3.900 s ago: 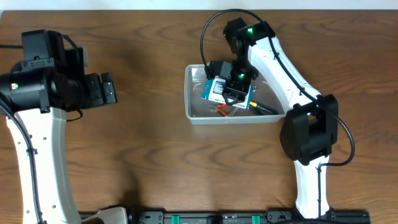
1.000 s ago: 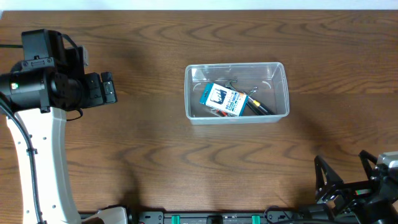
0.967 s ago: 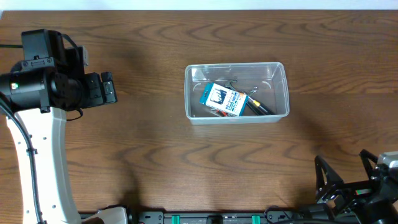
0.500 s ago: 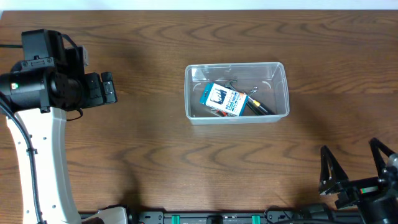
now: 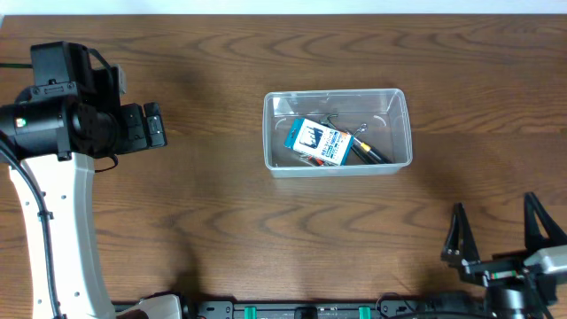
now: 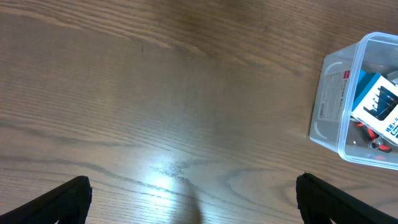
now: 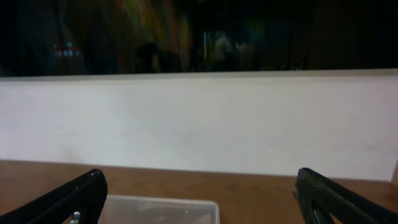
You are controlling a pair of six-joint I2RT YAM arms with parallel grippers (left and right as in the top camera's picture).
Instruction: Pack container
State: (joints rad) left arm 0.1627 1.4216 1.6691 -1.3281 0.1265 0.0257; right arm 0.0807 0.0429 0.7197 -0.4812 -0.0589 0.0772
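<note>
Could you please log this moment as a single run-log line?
container: holds blue-white box, tools | left fingers: open, empty | right fingers: open, empty, away from container

Clear plastic container (image 5: 337, 168); wood-grain table (image 5: 221, 213), perhaps laminate, slightly glossy.

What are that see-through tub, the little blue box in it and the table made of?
Tub: likely plastic, glossy; its clear walls show the contents.
Box: probably printed cardboard, blue and white; too small to be sure.
Table: wood or wood-look laminate, brown grain with a soft sheen.
</note>
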